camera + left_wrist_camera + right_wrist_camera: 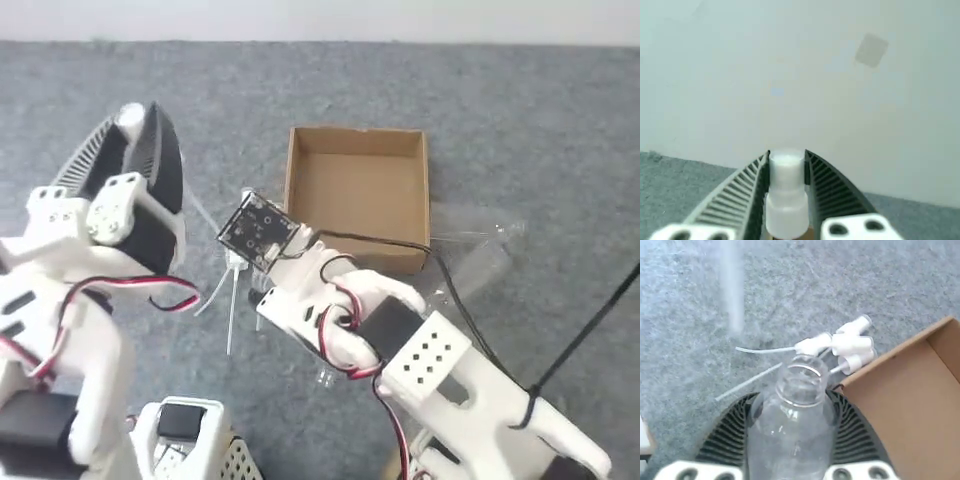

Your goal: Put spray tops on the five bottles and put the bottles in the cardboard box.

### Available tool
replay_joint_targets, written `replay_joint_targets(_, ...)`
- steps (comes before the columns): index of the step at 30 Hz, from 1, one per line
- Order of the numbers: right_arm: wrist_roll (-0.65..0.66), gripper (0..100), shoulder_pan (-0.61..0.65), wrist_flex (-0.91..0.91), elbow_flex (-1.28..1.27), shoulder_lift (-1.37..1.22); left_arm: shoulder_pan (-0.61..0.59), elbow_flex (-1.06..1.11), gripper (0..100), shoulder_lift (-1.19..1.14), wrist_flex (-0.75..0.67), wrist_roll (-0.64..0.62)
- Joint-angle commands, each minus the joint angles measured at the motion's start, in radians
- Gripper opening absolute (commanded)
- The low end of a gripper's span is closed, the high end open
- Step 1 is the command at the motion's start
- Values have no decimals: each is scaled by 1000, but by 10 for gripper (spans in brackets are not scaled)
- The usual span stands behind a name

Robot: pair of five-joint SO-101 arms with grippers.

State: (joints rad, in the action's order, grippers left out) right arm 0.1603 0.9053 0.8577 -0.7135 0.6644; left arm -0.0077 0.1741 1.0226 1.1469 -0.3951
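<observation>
My left gripper [786, 157] is raised off the table, shut on a white spray top [786, 195] that stands upright between its ribbed fingers [827, 185]; from above it sits at the far left [132, 115]. My right gripper [797, 405] is shut on a clear bottle [799, 415] with an open neck, just beside the near left corner of the cardboard box [357, 195]. Four loose spray tops [850, 342] with thin tubes lie on the carpet beyond the bottle's mouth, close to the box wall [910, 390].
The box interior is bare brown cardboard. Clear bottles [480, 250] lie on the grey carpet to the right of the box. The loose tops' tubes [230, 310] stretch toward the arms' bases. A black cable [590, 330] crosses at the right.
</observation>
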Motion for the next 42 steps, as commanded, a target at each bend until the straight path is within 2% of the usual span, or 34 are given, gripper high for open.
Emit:
replay_joint_targets(1, -55, 6, 35, -150, -74, 76, 11, -33, 12, -54, -69, -58)
replay_joint_targets(5, -54, 6, 42, -259, -170, 130, 11, -19, 12, -72, -60, -71)
replay_joint_targets(14, -58, 6, 42, -257, -180, 170, 12, 81, 12, -74, -61, -72)
replay_joint_targets(23, -52, 6, 38, -255, -204, 179, 81, 228, 12, -69, -80, -63)
replay_joint_targets(29, -57, 6, 13, -280, -232, 209, 91, 249, 12, -69, 32, 55)
replay_joint_targets(33, -66, 6, -27, -417, -298, 251, 138, 269, 12, -69, 72, 144)
replay_joint_targets(35, -114, 6, -36, -527, -361, 262, 192, 297, 12, -69, 72, 173)
replay_joint_targets(38, -175, 6, -58, -628, -433, 272, 221, 343, 12, -69, 37, 176)
replay_joint_targets(42, -180, 6, -77, -679, -465, 272, 224, 395, 12, -69, 17, 176)
